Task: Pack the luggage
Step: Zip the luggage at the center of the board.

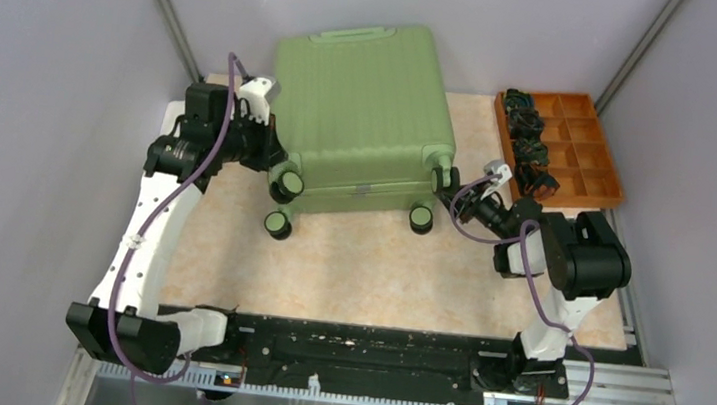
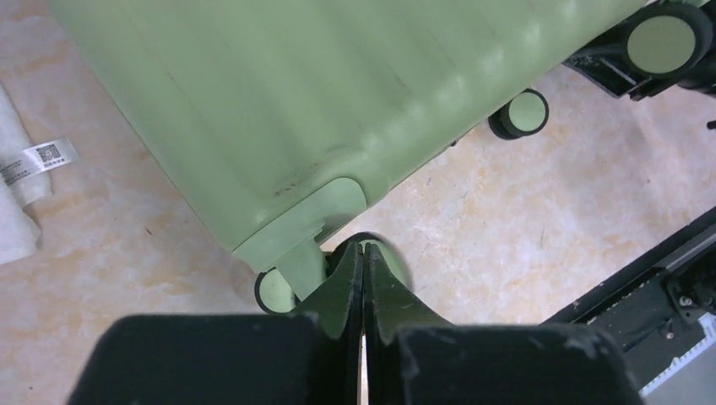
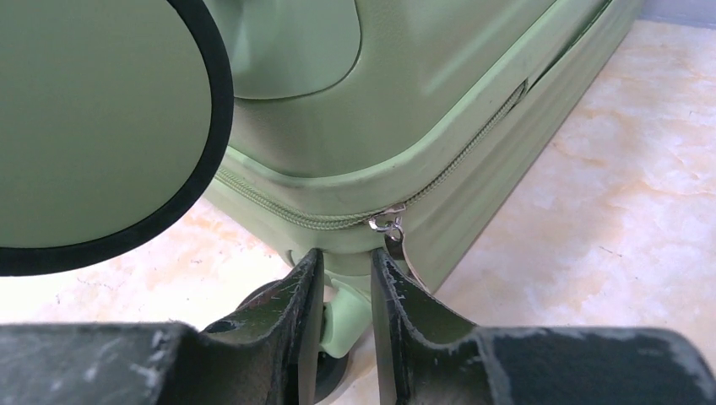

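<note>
The worktop [image 1: 368,264] carries the luggage [image 1: 364,113], lid down, lying flat at the far middle with its wheels toward the arms. An orange tray [image 1: 596,152] to its right holds dark cords. The left tool [image 2: 364,253] is pressed shut on nothing beside a wheel corner. The right tool [image 3: 348,266] stands narrowly apart just under the zipper pull [image 3: 393,232]. A white cloth [image 2: 13,228], cut off by the frame edge, has a label [image 2: 38,160] whose print is too small to read.

luggage [image 1: 360,102]: on table [image 1: 377,275], back centre | tray [image 1: 595,157]: right of luggage
</note>
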### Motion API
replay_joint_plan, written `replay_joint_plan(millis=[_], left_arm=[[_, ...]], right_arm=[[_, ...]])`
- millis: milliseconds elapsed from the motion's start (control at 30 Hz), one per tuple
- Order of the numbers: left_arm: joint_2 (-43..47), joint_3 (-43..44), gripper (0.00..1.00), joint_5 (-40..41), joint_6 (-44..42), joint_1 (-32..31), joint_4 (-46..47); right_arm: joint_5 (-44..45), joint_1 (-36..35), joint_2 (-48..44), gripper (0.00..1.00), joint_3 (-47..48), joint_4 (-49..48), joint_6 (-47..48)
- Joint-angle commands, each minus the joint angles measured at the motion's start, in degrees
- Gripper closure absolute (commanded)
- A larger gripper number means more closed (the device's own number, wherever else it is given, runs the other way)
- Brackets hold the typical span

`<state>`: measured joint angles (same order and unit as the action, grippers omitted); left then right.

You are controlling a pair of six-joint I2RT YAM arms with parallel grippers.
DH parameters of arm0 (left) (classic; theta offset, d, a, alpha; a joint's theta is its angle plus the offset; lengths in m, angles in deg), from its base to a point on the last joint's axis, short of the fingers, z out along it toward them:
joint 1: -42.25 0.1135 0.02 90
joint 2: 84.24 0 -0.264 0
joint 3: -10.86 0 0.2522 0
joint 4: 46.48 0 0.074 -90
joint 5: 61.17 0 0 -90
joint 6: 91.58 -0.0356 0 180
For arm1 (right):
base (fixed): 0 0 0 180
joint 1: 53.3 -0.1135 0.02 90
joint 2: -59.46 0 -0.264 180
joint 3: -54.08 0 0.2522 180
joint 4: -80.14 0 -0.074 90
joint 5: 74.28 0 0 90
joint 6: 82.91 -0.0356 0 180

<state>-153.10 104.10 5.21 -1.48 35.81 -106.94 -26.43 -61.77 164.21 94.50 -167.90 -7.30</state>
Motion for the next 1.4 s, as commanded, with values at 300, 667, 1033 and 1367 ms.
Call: replay_joint_plan(millis=[300,667,1033,1367], left_arm=[[1.0,-2.6,0.04,0.6,-6.3,-0.2,-5.1],[2.2,-12.5,0.02,-1.8,-7.8,-0.2,-3.0],[-0.6,-13.6,0.07,-4.0,-2.7,-0.2,4.8],[0.7,-13.4,0.91,-4.0,-1.7,-0.2,7.7]], right_arm=[[1.5,0.9,-5.2,1.0,0.1,-0.7,1.3],[0.5,3.5,-2.9,0.94,-1.2,-10.2,-6.3],[0.1,3.5,-6.2,0.44,-0.5,-0.6,-2.8],[-2.9,3.6,-5.8,0.39,2.9,4.8,-2.4]])
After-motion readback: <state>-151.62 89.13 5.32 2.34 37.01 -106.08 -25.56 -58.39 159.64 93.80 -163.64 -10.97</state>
